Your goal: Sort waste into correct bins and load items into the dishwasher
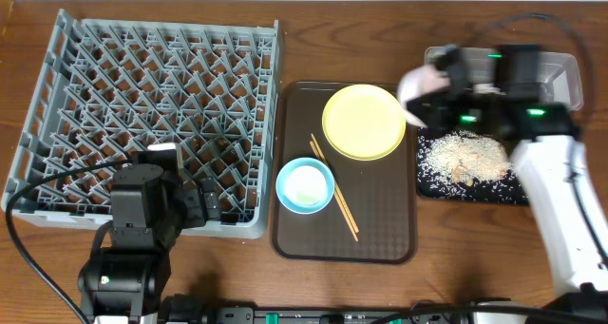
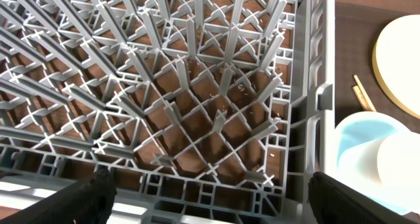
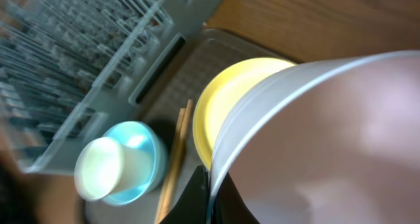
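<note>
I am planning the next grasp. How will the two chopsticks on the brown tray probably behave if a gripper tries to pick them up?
The chopsticks look thin and stiff, probably very light. They lie flat on the brown tray, so a grasp may slide them rather than lift. As they lie close together, one may stay behind.

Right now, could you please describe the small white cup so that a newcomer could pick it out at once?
Find the brown serving tray beside the grey dish rack. On its left half sits a light blue bowl, and the small white cup rests inside it. It alone is nested in another dish, unlike the yellow plate.
</note>
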{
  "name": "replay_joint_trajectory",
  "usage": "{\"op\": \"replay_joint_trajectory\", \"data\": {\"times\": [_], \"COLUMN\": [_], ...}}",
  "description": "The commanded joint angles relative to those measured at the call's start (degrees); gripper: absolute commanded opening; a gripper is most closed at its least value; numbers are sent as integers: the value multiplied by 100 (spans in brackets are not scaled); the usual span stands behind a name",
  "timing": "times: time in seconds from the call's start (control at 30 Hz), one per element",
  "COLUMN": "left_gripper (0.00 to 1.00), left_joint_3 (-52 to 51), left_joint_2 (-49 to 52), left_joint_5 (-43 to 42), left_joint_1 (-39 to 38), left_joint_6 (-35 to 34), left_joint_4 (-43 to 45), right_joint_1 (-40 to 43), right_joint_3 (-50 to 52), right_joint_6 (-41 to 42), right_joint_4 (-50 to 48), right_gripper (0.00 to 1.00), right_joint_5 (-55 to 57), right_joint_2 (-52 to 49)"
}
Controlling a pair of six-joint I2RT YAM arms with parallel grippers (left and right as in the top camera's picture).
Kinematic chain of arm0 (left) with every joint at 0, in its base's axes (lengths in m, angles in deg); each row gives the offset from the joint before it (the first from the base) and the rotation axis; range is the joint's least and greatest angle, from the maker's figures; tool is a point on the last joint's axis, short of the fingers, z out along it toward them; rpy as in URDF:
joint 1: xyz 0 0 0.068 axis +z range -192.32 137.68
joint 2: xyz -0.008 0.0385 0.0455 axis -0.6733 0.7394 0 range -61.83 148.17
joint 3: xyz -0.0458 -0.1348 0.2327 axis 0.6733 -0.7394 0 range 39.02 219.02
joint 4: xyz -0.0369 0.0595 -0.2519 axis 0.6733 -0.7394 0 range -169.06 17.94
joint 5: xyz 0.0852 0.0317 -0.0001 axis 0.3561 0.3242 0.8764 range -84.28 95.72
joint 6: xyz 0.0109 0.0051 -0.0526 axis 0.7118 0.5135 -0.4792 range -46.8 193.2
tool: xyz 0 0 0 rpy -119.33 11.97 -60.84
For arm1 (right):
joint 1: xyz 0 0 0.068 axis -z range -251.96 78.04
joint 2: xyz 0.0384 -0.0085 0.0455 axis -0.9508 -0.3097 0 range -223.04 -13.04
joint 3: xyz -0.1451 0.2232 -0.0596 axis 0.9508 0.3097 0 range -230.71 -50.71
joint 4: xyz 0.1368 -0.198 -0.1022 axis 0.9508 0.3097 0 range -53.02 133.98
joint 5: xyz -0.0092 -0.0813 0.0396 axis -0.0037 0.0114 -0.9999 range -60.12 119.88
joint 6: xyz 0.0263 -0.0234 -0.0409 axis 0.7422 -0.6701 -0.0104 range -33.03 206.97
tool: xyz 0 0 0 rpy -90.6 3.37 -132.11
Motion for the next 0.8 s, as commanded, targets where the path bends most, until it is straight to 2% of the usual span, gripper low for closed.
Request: {"op": "replay_joint_trajectory", "data": {"times": [0.0,0.1,0.27,0.47,0.63,0.67,0.73,0.77], "left_gripper": [96,96,96,96,96,96,96,96], "left_joint_3": [107,107,107,107,107,107,107,107], "left_joint_2": [0,0,0,0,0,0,0,0], "left_joint_5": [90,90,90,90,90,90,90,90], "left_joint_1": [35,35,35,35,35,35,35,35], "left_joint_6": [74,74,74,74,74,76,74,74], "left_joint_4": [-9,-9,-9,-9,-9,-9,-9,-11], "right_joint_1": [-874,-1488,-2076,-2378,-2428,-2426,-2428,-2433], "right_joint_3": [-17,-17,-17,-17,-17,-17,-17,-17], "right_joint_6": [223,225,229,638,675,675,678,678], "right_joint_4": [-306,-638,-881,-1268,-1320,-1318,-1318,-1314], "right_gripper": [1,1,1,1,1,3,22,25], "right_joint_5": [1740,2415,2776,2771,2750,2750,2747,2728], "right_joint_2": [-236,-562,-1246,-2096,-2273,-2273,-2271,-2271]}}
